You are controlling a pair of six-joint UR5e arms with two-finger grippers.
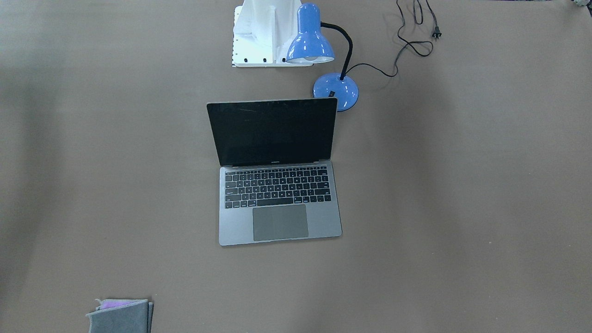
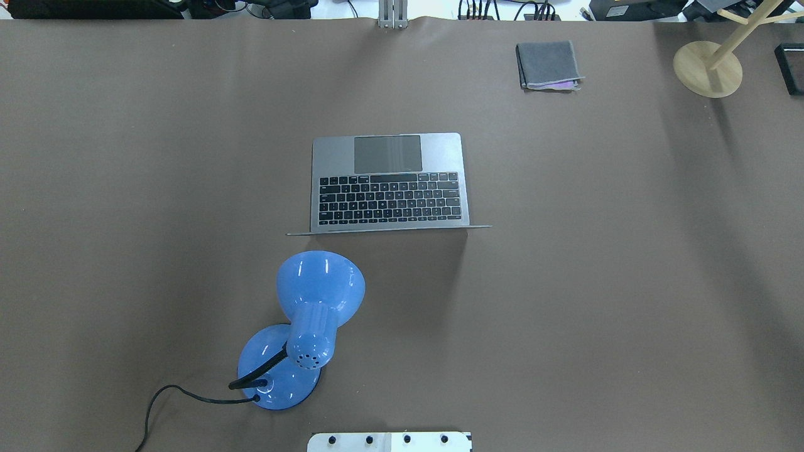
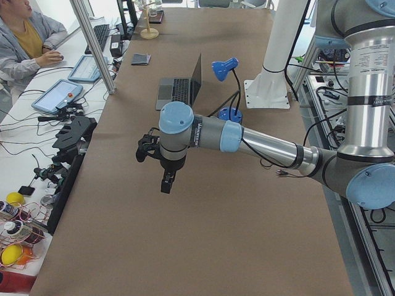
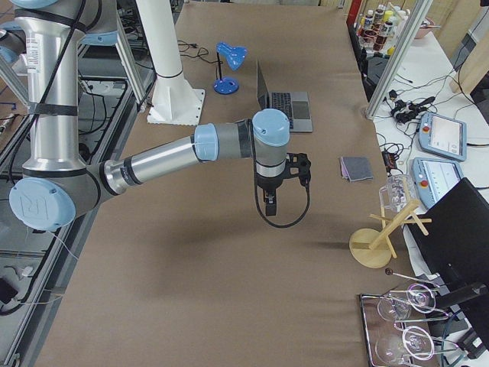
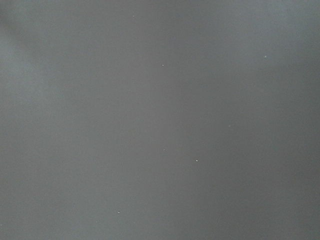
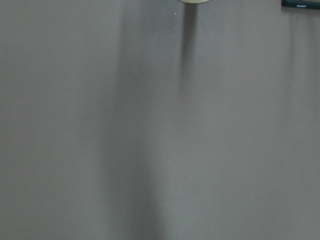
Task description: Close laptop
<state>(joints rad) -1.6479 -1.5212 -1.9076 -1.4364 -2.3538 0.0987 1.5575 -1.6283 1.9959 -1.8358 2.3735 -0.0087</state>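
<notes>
The task has not begun: the laptop (image 1: 277, 185) stands fully open on the counter (image 1: 462, 208), well apart from the left gripper (image 3: 166, 187) and the right gripper (image 4: 270, 212). Whether either gripper's jaws are apart cannot be told.

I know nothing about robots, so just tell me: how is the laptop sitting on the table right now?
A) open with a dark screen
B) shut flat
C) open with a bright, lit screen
A: the laptop stands open, its screen black and its keyboard showing.
</notes>
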